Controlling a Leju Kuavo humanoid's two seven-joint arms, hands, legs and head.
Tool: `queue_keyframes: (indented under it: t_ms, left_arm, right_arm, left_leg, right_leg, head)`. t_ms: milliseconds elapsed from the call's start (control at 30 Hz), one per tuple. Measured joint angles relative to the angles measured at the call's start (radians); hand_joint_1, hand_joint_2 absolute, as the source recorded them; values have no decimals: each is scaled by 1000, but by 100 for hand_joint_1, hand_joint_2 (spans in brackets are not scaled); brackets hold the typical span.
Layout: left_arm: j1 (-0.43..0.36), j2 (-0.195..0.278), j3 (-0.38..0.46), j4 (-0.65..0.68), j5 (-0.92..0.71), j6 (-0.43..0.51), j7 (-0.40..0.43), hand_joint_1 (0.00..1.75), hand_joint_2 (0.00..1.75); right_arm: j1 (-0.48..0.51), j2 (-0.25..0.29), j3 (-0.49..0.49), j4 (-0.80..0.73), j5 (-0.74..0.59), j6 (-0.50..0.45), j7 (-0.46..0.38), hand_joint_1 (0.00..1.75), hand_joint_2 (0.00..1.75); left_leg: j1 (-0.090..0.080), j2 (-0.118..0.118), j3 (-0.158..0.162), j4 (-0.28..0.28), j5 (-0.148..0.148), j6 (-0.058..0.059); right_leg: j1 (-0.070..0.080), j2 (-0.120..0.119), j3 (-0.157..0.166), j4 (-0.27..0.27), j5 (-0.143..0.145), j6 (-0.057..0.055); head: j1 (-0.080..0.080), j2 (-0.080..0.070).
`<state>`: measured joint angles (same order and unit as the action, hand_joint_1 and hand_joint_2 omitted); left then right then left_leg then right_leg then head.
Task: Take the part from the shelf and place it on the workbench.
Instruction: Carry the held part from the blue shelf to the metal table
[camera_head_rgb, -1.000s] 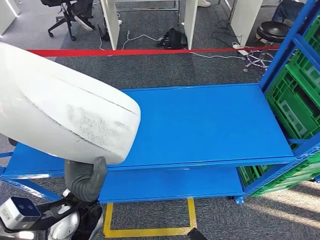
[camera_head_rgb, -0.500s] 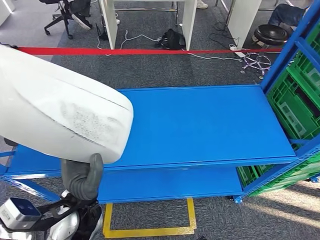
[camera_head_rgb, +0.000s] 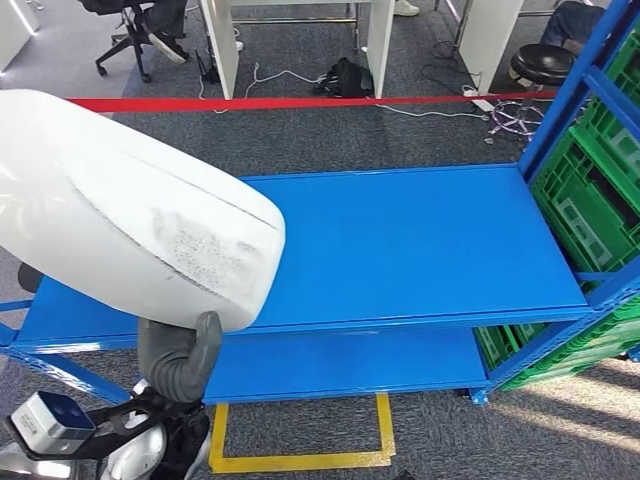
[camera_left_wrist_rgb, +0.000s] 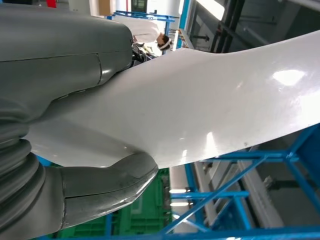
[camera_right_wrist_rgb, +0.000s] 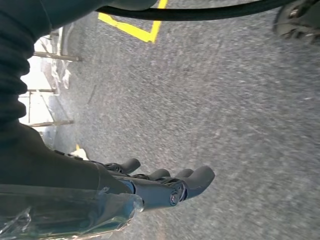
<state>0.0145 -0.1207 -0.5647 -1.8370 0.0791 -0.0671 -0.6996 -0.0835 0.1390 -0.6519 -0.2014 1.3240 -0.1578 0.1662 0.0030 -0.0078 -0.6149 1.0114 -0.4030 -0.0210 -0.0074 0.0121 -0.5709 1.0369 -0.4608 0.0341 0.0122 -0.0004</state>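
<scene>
The part is a large white curved shell (camera_head_rgb: 128, 215), held up at the left above the near left end of the blue workbench (camera_head_rgb: 423, 245). My left hand (camera_head_rgb: 180, 355) grips its lower edge from below, thumb on the near face. In the left wrist view the grey thumb (camera_left_wrist_rgb: 113, 182) and hand pinch the white shell (camera_left_wrist_rgb: 211, 105). My right hand (camera_right_wrist_rgb: 166, 187) hangs over grey carpet, fingers stretched out and apart, holding nothing.
A blue rack with green crates (camera_head_rgb: 596, 210) stands at the right end of the bench. A lower blue shelf (camera_head_rgb: 340, 365) runs under the top. Yellow floor tape (camera_head_rgb: 302, 460) lies in front; red tape (camera_head_rgb: 302, 102), desks and chairs lie beyond.
The view has hardly changed. The shell with my left hand sits a little further right and lower than half a second ago.
</scene>
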Motion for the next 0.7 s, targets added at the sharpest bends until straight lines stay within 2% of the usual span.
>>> queue_keyframes:
  t_ms: [33,67,167,200,233,267,300,367,400,433,500,533,567,600,667,700]
  left_arm:
    - [0,1,-1,0,-2,2,0,169,175]
    - [-1,2,-1,0,-4,4,0,169,175]
    - [-1,6,-1,1,-6,11,0,169,175]
    - [-1,8,-1,2,-6,13,0,169,175]
    - [-1,9,-1,3,-6,14,0,169,175]
    - [-1,10,-1,4,-7,15,0,169,175]
    - [-2,11,-1,4,-8,16,0,169,175]
    - [-5,11,-2,4,-9,17,0,169,175]
    - [-6,11,-2,4,-10,18,0,169,175]
    - [-7,11,-2,4,-11,19,0,169,175]
    - [-5,12,-2,4,-11,21,0,169,175]
    - [-5,12,-2,4,-11,21,0,169,175]
    - [-5,12,-2,4,-11,21,0,169,175]
    - [-5,12,-2,4,-11,21,0,169,175]
    - [-5,12,-2,5,-12,22,0,169,175]
    - [-5,12,-2,5,-13,23,0,169,175]
  right_arm:
    - [0,0,0,0,1,0,0,0,175]
    - [-1,0,0,0,2,0,0,0,175]
    - [-2,0,0,0,6,0,0,0,175]
    - [-2,0,0,0,6,0,0,0,175]
    - [-2,0,0,0,7,0,0,0,175]
    - [-2,0,0,0,7,0,-1,0,175]
    - [-2,0,0,0,8,0,-2,0,175]
    - [-2,0,0,0,9,0,-3,0,175]
    - [-2,0,0,0,9,0,-4,0,175]
    - [-3,0,0,0,10,0,-4,0,175]
    - [-2,0,0,0,11,0,-5,0,175]
    - [-2,0,0,0,12,0,-5,0,175]
    - [-1,0,0,0,12,0,-5,0,175]
    - [-1,-1,0,0,12,0,-5,0,175]
    - [-1,-1,0,0,13,0,-4,0,175]
    - [-1,-1,0,0,13,0,-4,0,175]
  left_leg:
    - [0,0,-5,9,-12,-6]
    - [1,1,-18,39,-40,-11]
    - [3,2,-85,225,-159,-22]
    - [3,2,-96,268,-177,-23]
    - [3,2,-88,274,-177,-22]
    - [3,2,-57,239,-160,-20]
    - [3,2,-10,174,-135,-17]
    - [2,2,79,36,-105,-9]
    - [1,1,100,-2,-100,-4]
    - [-2,1,105,-17,-98,2]
    - [-3,0,96,-19,-84,17]
    - [-2,2,92,-21,-75,23]
    - [-1,4,85,-23,-66,29]
    - [1,5,76,-24,-56,33]
    - [1,6,51,-23,-38,38]
    - [0,6,38,-23,-28,39]
  right_leg:
    - [-1,-1,-4,-2,6,-7]
    - [-3,-2,-10,-5,14,-14]
    - [-3,-6,-36,-5,33,-22]
    - [-3,-7,-45,-5,41,-22]
    - [-2,-8,-54,-5,48,-21]
    - [-2,-8,-63,-5,56,-19]
    - [-2,-8,-70,-5,63,-17]
    - [1,-7,-81,-3,77,-9]
    - [2,-7,-85,-3,83,-4]
    - [3,-7,-87,-5,91,1]
    - [-1,-8,-90,-13,106,13]
    - [-2,-7,-94,-11,101,18]
    - [-3,-7,-102,5,81,22]
    - [-3,-7,-118,46,40,26]
    - [-3,-7,-155,180,-60,32]
    - [-3,-7,-167,243,-93,33]
  head:
    - [-1,0]
    - [-3,0]
    - [-7,0]
    - [-7,0]
    - [-7,0]
    - [-7,0]
    - [-7,0]
    - [-7,0]
    - [-6,0]
    - [-6,0]
    - [-7,0]
    - [-7,0]
    - [-5,0]
    - [-3,0]
    - [0,0]
    - [0,0]
